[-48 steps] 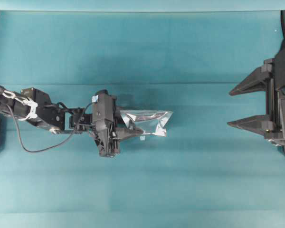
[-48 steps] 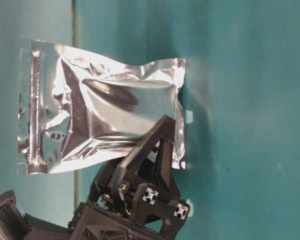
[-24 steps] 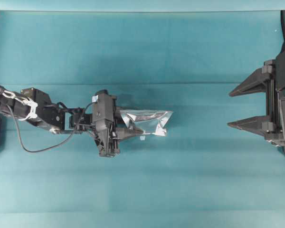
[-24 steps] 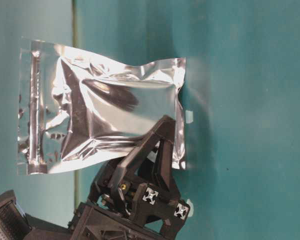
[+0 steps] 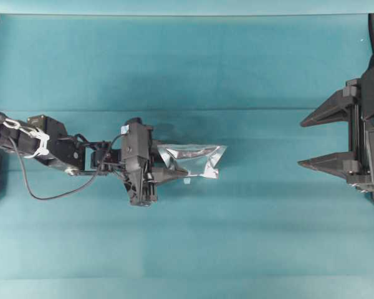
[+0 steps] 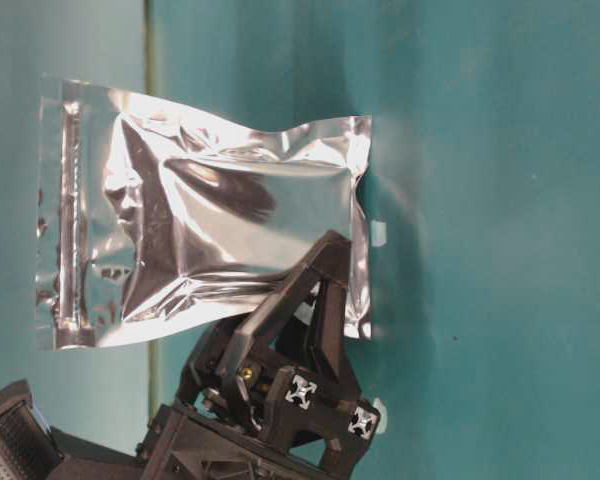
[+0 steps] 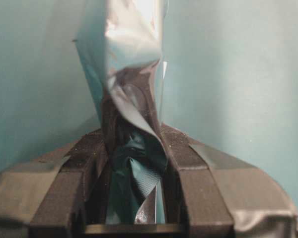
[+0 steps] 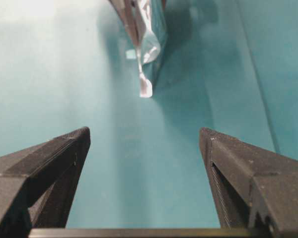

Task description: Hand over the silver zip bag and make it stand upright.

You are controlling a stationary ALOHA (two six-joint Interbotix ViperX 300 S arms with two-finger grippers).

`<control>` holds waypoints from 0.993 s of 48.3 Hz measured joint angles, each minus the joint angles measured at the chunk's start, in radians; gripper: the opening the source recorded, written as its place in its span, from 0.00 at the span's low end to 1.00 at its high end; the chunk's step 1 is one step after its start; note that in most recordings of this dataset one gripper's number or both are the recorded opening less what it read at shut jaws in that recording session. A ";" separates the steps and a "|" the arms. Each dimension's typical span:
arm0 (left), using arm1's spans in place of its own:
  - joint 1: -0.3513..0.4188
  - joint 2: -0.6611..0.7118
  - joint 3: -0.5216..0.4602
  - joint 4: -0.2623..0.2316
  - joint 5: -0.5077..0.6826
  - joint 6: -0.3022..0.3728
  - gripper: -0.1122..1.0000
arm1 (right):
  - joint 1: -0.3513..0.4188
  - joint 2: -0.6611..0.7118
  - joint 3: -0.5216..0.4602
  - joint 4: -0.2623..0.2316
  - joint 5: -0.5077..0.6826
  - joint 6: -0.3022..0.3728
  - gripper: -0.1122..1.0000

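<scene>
The silver zip bag (image 5: 196,159) is a shiny crinkled foil pouch held on the teal table at centre left. In the table-level view (image 6: 210,215) it lies sideways with its zip strip at the left. My left gripper (image 5: 174,168) is shut on the bag's lower edge; the left wrist view shows the foil (image 7: 129,74) pinched between the two fingers (image 7: 186,163). My right gripper (image 5: 302,142) is wide open and empty at the far right, well apart from the bag. The right wrist view shows the bag's edge (image 8: 146,39) ahead, between its spread fingers (image 8: 64,153).
The teal table (image 5: 187,249) spans the whole view. A tiny white scrap (image 8: 131,53) lies on it beside the bag. A black cable (image 5: 31,187) loops from my left arm at the left edge.
</scene>
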 measured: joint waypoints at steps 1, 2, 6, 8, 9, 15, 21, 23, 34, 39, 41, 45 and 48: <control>0.000 0.000 0.000 0.000 0.000 0.002 0.37 | 0.000 0.000 0.000 0.000 -0.002 0.000 0.90; 0.002 -0.002 0.000 0.000 0.000 0.002 0.37 | 0.000 0.002 0.000 0.002 -0.002 0.000 0.90; 0.002 -0.002 0.000 0.002 0.000 0.002 0.37 | 0.002 0.002 0.000 0.002 -0.002 0.002 0.90; 0.000 0.000 0.000 0.000 0.000 0.002 0.37 | 0.002 0.002 0.000 0.002 -0.002 0.000 0.90; 0.002 -0.002 0.000 0.000 0.000 0.002 0.37 | 0.002 0.002 0.000 0.000 -0.002 0.000 0.90; 0.000 -0.002 0.000 0.000 0.000 0.002 0.37 | 0.002 0.000 0.005 0.002 -0.002 0.000 0.90; 0.000 -0.002 0.000 0.000 0.000 0.002 0.37 | 0.000 0.000 0.009 0.002 -0.002 0.002 0.90; 0.002 -0.002 0.000 0.000 0.000 0.002 0.37 | 0.002 0.000 0.009 0.002 -0.002 0.002 0.90; 0.000 -0.003 -0.003 0.000 0.018 0.002 0.37 | 0.002 0.000 0.011 0.002 0.000 0.002 0.90; 0.000 -0.005 -0.003 0.000 0.021 0.002 0.37 | 0.002 0.002 0.012 0.000 -0.002 0.002 0.90; 0.002 -0.005 -0.003 0.000 0.021 0.000 0.37 | 0.002 0.002 0.014 0.002 -0.002 0.002 0.90; 0.000 -0.005 -0.003 0.000 0.021 0.002 0.37 | 0.002 0.000 0.015 0.002 -0.002 0.002 0.90; 0.000 -0.006 -0.003 0.000 0.023 0.005 0.37 | 0.000 0.000 0.014 0.000 -0.002 0.000 0.90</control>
